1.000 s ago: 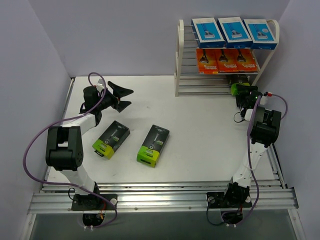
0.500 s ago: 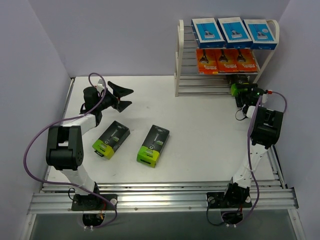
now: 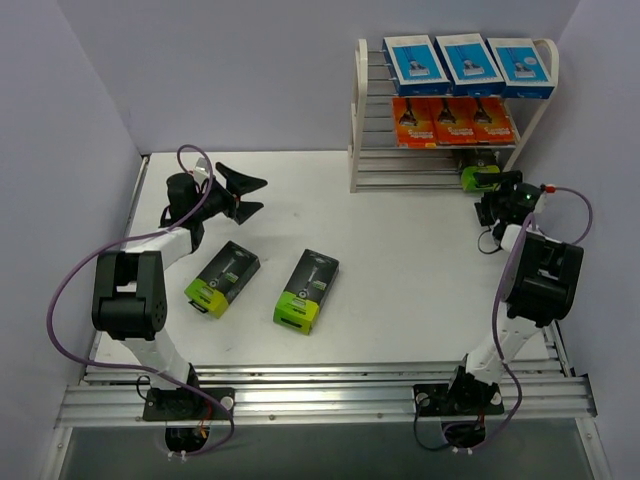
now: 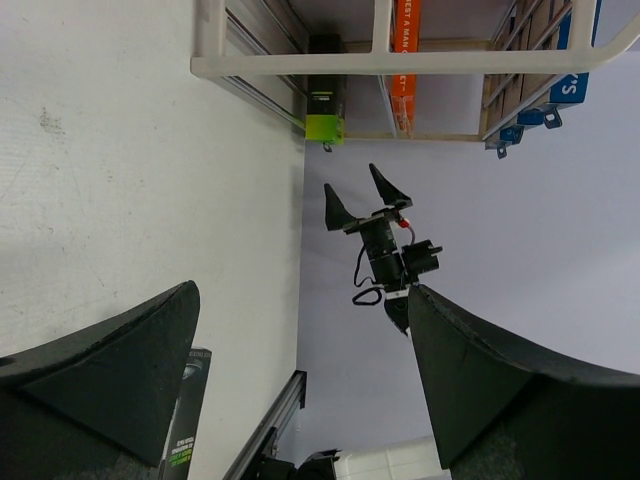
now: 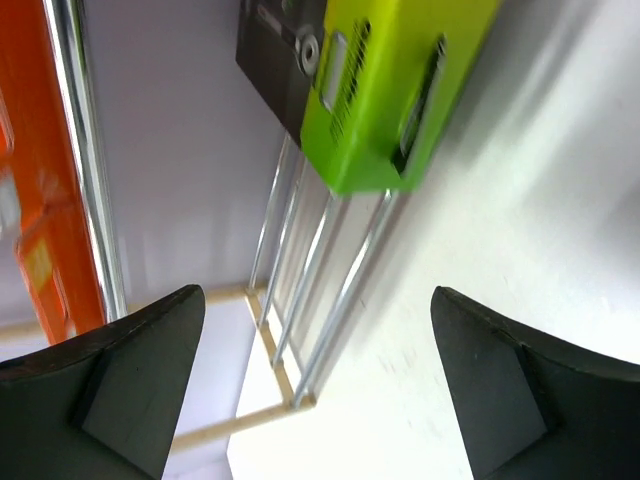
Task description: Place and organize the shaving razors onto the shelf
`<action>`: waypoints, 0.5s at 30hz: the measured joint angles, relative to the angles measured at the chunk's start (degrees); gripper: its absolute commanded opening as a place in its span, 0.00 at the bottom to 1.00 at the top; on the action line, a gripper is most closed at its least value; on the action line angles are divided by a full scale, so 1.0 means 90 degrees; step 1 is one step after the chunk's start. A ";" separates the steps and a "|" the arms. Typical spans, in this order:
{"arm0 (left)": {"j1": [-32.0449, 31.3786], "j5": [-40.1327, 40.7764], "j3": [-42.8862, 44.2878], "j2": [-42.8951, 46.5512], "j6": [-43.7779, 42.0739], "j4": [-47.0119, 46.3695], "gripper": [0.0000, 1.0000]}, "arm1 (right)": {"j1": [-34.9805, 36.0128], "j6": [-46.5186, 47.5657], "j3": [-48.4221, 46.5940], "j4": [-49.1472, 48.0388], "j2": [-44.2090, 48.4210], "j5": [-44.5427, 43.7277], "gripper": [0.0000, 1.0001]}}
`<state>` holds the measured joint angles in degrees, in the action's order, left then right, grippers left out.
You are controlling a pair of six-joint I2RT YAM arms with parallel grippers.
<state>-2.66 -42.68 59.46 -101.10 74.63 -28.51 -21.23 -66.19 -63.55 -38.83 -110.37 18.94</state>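
A: Over on the left?
B: Left claw spread wide near the white tabletop's left edge, empty. Two black lime-ended cardboard razor packs flat mid-tabletop.
A: Far right corner?
B: Cream-white rod shelf: blue-and-white packs on top, orange packs below, one black-lime pack on the lowest tier. Right claw gaping just beside it, empty.

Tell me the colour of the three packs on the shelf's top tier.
The packs are blue and white; the top external view shows them best.
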 measured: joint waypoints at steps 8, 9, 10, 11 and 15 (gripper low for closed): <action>0.0015 0.0114 0.0029 0.0168 -0.0413 0.0486 0.94 | 0.0355 0.0527 0.2186 0.0177 0.1787 0.0131 0.89; 0.0015 0.0151 0.0066 0.0185 -0.0532 0.0605 0.94 | 0.0508 0.0629 0.2404 0.0284 0.2047 0.0141 0.89; 0.0015 0.0194 0.0114 0.0197 -0.0644 0.0741 0.94 | 0.0682 0.0748 0.2582 0.0396 0.2295 0.0131 0.89; 0.0015 0.0228 0.0172 0.0199 -0.0760 0.0894 0.94 | 0.0901 0.0869 0.2722 0.0512 0.2545 0.0109 0.88; 0.0015 0.0386 0.0367 0.0199 -0.1195 0.1396 0.94 | 0.2035 0.1200 0.3269 0.0760 0.3555 0.0007 0.87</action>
<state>-2.52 -39.20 62.76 -99.31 63.88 -15.94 -2.92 -55.40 -34.13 -31.99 -78.37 19.00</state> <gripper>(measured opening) 0.940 0.882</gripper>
